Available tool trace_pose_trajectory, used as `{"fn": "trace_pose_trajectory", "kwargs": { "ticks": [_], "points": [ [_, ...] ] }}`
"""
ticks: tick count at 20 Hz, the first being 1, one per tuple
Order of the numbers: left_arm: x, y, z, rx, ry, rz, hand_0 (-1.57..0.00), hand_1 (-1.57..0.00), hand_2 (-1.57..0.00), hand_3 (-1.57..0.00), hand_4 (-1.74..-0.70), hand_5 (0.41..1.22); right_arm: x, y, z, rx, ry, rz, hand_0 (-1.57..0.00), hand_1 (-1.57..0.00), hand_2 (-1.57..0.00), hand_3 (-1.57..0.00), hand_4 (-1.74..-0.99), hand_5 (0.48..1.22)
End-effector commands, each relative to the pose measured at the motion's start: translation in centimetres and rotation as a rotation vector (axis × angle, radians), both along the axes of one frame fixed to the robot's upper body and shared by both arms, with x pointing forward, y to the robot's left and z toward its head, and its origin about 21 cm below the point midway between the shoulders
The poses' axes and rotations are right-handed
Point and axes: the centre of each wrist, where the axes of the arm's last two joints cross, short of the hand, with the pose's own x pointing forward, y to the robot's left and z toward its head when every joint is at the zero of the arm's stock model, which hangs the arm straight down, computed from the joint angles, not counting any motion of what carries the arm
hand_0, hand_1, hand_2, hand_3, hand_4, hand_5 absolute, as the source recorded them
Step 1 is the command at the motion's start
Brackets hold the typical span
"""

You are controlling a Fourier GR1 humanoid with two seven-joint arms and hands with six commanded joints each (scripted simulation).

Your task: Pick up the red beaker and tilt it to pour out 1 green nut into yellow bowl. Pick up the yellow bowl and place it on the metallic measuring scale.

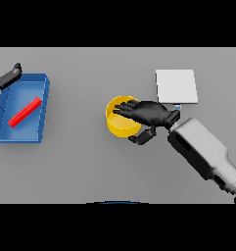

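The round yellow plastic bowl (120,123) sits right under our right hand (150,113): the long fingers (125,109) reach out flat over its rim, thumb curled below beside its wall, not clamped on it. Just behind the knuckles lies the flat square metallic measuring scale (176,86). Our left hand (5,76), fingers loosely spread, hovers at the far corner of the blue rectangular tray (41,109), where the long red beaker (25,112) lies on its side.

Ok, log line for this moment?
right hand: over yellow bowl, grasp unclear | scale: bare | red beaker: in blue tray | left hand: idle
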Motion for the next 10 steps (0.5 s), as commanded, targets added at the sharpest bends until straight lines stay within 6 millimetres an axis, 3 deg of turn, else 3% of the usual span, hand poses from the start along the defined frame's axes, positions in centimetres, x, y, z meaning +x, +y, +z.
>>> {"fn": "trace_pose_trajectory", "kwargs": {
  "ticks": [1,10],
  "points": [
    [-0.1,0.0,-0.1,0.001,0.001,-0.002,0.0,0.0,0.0,0.0,-0.8,0.724,0.0,0.4,-0.1,-0.008,0.012,0.012,0.0,0.0,0.0,0.0,-1.26,0.676],
    [-0.2,-0.4,0.4,0.01,0.004,0.001,0.0,0.0,0.0,0.0,-0.79,0.728,0.4,1.0,-1.6,-0.038,0.048,0.031,0.0,0.0,-0.01,-0.03,-1.286,0.712]
  ]
}}
